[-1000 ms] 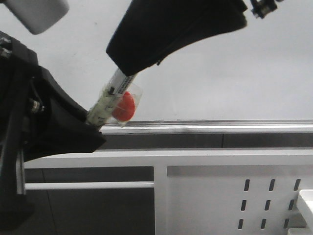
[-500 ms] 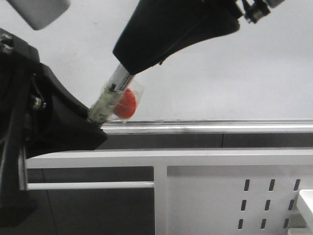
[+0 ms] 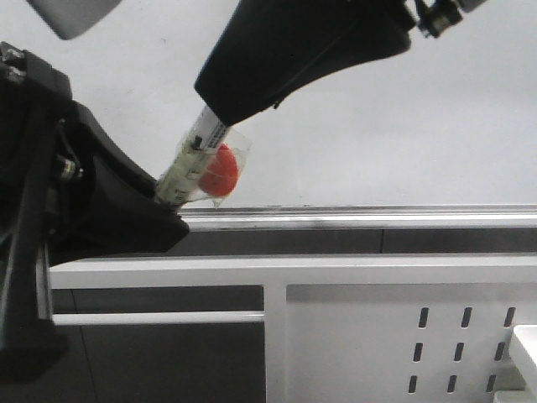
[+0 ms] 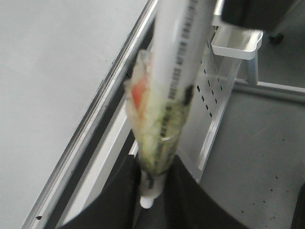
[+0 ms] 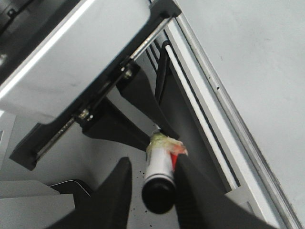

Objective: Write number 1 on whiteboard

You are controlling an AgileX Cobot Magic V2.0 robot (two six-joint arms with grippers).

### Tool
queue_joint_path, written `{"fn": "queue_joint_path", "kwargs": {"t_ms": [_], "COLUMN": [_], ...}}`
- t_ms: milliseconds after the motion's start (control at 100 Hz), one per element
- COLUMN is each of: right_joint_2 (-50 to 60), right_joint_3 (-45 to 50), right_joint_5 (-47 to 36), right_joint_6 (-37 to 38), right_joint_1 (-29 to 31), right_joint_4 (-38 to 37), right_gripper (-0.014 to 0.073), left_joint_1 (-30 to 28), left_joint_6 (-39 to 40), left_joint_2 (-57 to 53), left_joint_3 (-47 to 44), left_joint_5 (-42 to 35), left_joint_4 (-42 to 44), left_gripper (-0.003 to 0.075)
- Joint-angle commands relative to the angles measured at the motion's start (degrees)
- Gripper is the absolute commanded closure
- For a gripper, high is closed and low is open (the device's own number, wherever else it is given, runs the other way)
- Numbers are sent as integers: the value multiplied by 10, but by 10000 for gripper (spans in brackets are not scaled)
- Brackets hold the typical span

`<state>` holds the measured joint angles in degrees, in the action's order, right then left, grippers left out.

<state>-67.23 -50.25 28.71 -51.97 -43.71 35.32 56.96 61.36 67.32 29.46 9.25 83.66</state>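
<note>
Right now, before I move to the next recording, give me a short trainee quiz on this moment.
1. True or false: a black stroke already shows on the visible part of the whiteboard.
2. Which gripper holds the lower end of the marker? A) left gripper B) right gripper C) neither
3. Fill in: the piece taped to the marker is ___ in colour.

Key: 1 false; 2 A; 3 red.
</note>
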Motion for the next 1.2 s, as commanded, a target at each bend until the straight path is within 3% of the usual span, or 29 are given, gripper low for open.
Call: {"fn": "queue_joint_path", "kwargs": {"t_ms": [0, 170, 320, 390, 540, 620, 800, 1040, 1110, 1190], "right_joint_2": [10, 10, 10, 10, 10, 10, 10, 13, 16, 20], "right_joint_3": [-20, -20, -20, -20, -20, -20, -20, -18, -18, -18], "right_joint_5": [-27, -27, -27, -27, -27, -32, -71, -85, -96, -120], "right_joint_6": [-5, -5, -5, -5, -5, -5, -5, -5, -5, -5], "right_joint_1": [1, 1, 1, 1, 1, 1, 1, 1, 1, 1], "right_joint_4": [17, 18, 19, 19, 19, 19, 19, 19, 19, 19], "right_gripper": [440, 673, 669, 669, 669, 669, 669, 669, 669, 669], "left_joint_1": [3, 3, 3, 3, 3, 3, 14, 81, 104, 126], "left_joint_6": [4, 4, 4, 4, 4, 4, 4, 4, 4, 4], "left_joint_2": [-10, -10, -10, -10, -10, -10, -43, -166, -214, -277], "left_joint_3": [20, 20, 20, 20, 20, 20, 20, 20, 20, 20], "left_joint_5": [-2, 5, 5, 5, 5, 5, 16, 120, 163, 198], "left_joint_4": [1, 1, 1, 1, -2, -13, -49, -97, -103, -123], "left_gripper": [740, 739, 710, 625, 346, 289, 290, 318, 409, 639]}}
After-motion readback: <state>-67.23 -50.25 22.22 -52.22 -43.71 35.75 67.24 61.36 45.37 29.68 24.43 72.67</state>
